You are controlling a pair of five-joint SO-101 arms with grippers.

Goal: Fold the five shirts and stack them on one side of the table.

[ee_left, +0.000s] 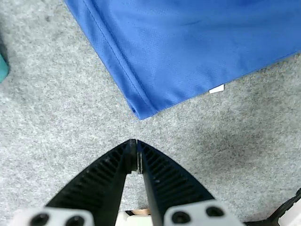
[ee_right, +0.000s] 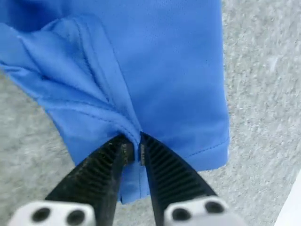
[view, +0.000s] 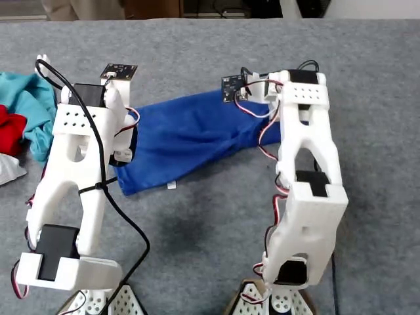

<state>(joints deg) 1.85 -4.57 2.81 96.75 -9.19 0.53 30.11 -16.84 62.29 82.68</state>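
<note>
A blue shirt (view: 190, 134) lies stretched across the middle of the grey table, folded into a long band. My left gripper (ee_left: 134, 149) is shut with nothing between its fingertips. It hovers just short of the shirt's near left corner (ee_left: 141, 115), apart from the cloth. My right gripper (ee_right: 134, 141) is shut on a pinched fold of the blue shirt (ee_right: 155, 70) at its right end, where the fabric bunches up into the jaws. In the high view the right arm (view: 305, 131) covers that end of the shirt.
At the table's left edge lies a heap of a teal shirt (view: 29, 98), a red shirt (view: 10, 125) and a white cloth (view: 8, 169). A small white tag (view: 171, 185) sticks out from the blue shirt's front hem. Bare grey table surface (view: 210, 230) stretches in front of the shirt.
</note>
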